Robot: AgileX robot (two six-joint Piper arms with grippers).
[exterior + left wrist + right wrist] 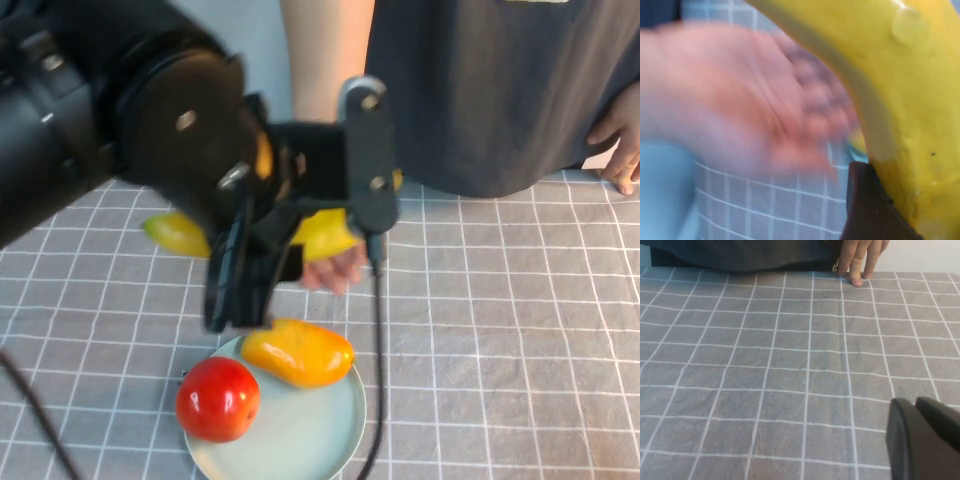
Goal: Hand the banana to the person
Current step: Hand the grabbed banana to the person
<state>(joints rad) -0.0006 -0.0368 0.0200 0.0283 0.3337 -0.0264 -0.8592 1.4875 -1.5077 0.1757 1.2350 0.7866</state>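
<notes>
The banana [325,236], long and glossy yellow with a greenish tip [172,234], is held above the table in my left gripper [278,240], which is shut on it. In the left wrist view the banana [910,100] fills the right of the frame against one dark finger [867,210]. The person [480,90], in a dark grey top, stands across the table. Their open hand [335,268] is right under the banana, blurred in the left wrist view [750,100]. My right gripper [925,440] is shut and empty, low over the cloth, out of the high view.
A pale blue plate [300,440] near the front edge holds a red tomato [218,398] and a stubby orange-yellow fruit [297,352]. The person's other hand [622,140] rests at the far right table edge, also in the right wrist view [860,260]. The cloth is grey checked.
</notes>
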